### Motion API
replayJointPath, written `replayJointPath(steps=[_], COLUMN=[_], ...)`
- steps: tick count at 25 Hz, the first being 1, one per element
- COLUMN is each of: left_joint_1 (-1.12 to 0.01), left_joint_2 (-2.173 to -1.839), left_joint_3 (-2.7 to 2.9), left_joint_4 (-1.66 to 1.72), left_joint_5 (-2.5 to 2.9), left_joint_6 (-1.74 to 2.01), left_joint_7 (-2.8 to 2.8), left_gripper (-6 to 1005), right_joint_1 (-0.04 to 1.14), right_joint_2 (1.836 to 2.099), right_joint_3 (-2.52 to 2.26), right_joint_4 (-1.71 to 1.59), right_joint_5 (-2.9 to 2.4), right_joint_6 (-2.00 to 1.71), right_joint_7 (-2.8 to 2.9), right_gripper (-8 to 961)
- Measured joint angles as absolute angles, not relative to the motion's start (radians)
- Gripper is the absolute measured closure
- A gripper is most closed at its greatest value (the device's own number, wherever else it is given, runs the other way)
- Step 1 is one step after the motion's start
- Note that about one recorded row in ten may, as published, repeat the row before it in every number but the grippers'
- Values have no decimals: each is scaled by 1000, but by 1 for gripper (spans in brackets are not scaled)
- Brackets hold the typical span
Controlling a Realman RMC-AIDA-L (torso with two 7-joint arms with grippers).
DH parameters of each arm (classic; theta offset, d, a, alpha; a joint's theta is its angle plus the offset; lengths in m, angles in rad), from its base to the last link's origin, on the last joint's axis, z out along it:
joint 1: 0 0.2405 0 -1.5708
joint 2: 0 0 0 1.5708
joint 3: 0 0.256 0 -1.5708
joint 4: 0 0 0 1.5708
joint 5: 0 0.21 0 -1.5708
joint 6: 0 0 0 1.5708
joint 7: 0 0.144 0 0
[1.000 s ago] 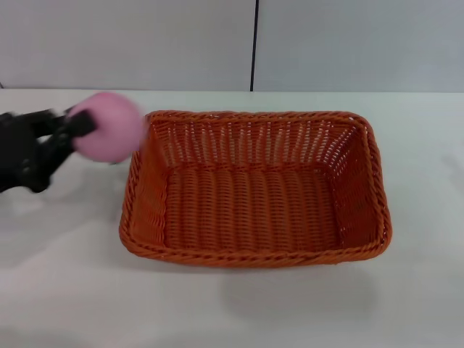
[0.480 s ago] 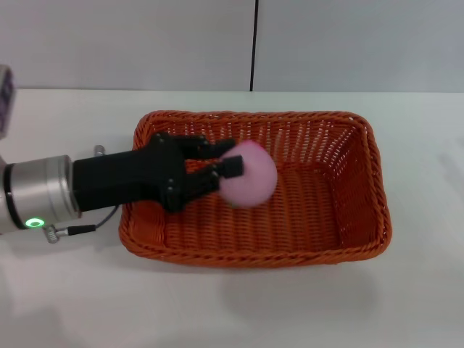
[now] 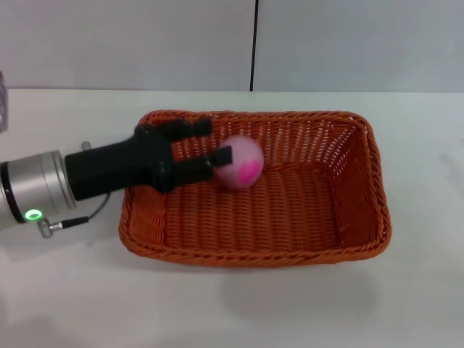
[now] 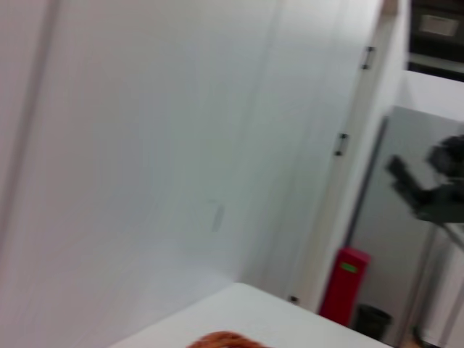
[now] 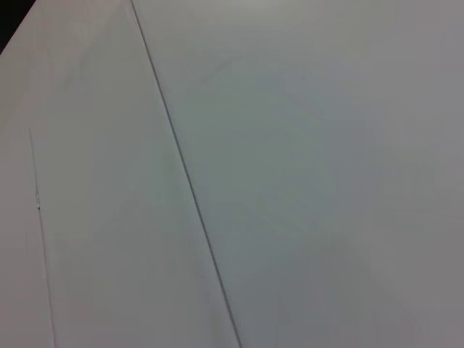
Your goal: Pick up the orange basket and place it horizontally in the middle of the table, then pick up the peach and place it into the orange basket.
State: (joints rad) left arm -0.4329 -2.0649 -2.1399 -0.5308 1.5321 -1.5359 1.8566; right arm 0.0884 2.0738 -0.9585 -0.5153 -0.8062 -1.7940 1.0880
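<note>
The orange basket [image 3: 290, 210] lies lengthwise across the middle of the white table [image 3: 406, 304]. Inside it, toward its back left, is the peach [image 3: 241, 163], pale pink with a magenta blotch facing me. My left gripper [image 3: 216, 141] reaches in over the basket's left rim and is open. One black finger points toward the back rim, and the other's tip ends right at the peach's left side. A sliver of the basket's rim [image 4: 225, 339] shows in the left wrist view. My right gripper is out of view; its wrist view shows only a wall.
The left arm's silver forearm with a green light [image 3: 32, 196] crosses the table's left side. A grey wall with a dark vertical seam [image 3: 254, 43] stands behind the table. A red bin [image 4: 348, 286] stands off in the room.
The left gripper carried the peach from left of the basket in over its rim, then spread its fingers. The peach now sits free of the grasp inside the basket.
</note>
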Motion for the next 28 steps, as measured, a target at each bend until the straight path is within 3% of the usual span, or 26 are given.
replayJointPath(steps=[2, 8, 15, 19, 22, 28], left_joint_1=[-420, -352, -264, -218, -160, -120], left_joint_2=[-2061, -2037, -2010, -2023, -2067, -2070], left_joint_3=[-2175, -2410, -2582, -2645, -2754, -2770], left_joint_4=[-532, -533, -548, -584, -650, -625], left_joint_5=[1523, 1522, 1521, 1517, 1479, 1381], left_joint_6=[-1504, -1478, -1460, -1457, -1484, -1527], left_joint_7=[1832, 1800, 1855, 1971, 2183, 2483], left_gripper=[334, 167, 167, 167, 167, 167], right_joint_1=[86, 82, 102, 127, 139, 155], right_joint_2=[2073, 2074, 2073, 2074, 2073, 2072], right_joint_3=[-945, -887, -845, -846, -847, -847], right_joint_4=[-515, -460, -414, -367, -364, -370], right_joint_5=[-806, -806, -811, -811, -811, -811], right_joint_6=[-1798, -1804, -1799, -1800, -1797, -1797], right_joint_7=[1087, 1022, 1006, 956, 954, 955], right_gripper=[337, 337, 337, 337, 337, 337])
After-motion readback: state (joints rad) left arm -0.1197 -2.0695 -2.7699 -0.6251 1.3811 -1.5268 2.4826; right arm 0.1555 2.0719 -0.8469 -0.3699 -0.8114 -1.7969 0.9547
